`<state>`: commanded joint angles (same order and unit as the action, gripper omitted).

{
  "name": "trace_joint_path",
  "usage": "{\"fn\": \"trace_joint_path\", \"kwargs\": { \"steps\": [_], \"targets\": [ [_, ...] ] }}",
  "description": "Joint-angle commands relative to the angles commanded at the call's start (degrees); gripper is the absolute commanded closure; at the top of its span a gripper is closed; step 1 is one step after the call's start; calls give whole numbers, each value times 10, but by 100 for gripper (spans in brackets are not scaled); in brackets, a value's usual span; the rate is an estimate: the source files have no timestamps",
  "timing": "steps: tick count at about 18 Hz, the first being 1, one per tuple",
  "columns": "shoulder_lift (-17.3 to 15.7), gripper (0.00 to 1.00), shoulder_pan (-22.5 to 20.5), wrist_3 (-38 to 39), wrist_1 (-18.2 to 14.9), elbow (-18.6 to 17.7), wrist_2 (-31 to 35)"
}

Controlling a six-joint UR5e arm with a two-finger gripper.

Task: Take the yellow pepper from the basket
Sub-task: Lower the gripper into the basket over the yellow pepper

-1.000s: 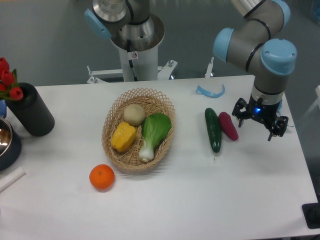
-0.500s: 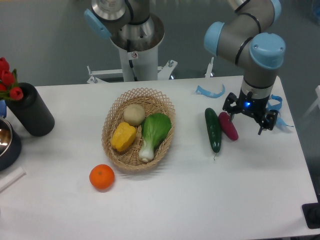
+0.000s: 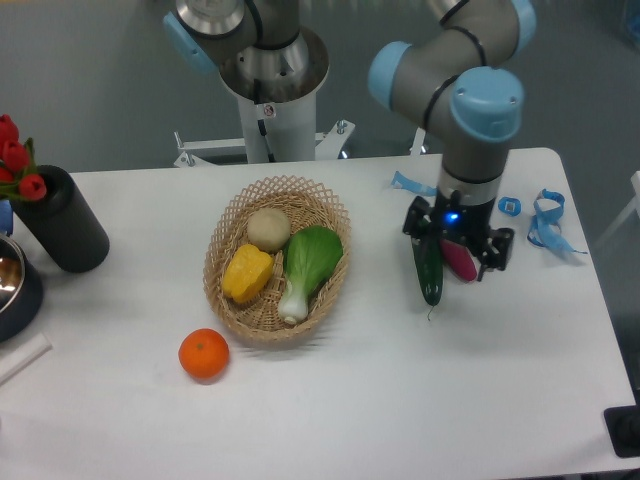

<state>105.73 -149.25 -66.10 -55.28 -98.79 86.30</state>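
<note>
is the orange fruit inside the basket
No, the orange fruit sits on the white table just outside the basket, near its lower left rim.

1. The basket (image 3: pixel 224 283) sits mid-table; in it the yellow pepper (image 3: pixel 248 273) lies left, a round ball (image 3: pixel 268 229) behind it, a bok choy (image 3: pixel 305 266) right.
2. An orange (image 3: pixel 204 354) lies in front of the basket, to its left.
3. The gripper (image 3: pixel 456 243) hangs right of the basket, above a cucumber (image 3: pixel 429 275) and an eggplant (image 3: pixel 461 262).
4. A vase (image 3: pixel 62 220) stands at the far left.
</note>
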Motion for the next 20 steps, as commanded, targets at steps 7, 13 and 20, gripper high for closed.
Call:
{"fn": "trace_joint_path", "kwargs": {
  "steps": [7,13,20],
  "targets": [
    [4,0,78,5,-100,9,-5],
    [28,0,136,96,-120,23,-46],
    [56,0,179,145,-144,20,-47]
  ]
}}
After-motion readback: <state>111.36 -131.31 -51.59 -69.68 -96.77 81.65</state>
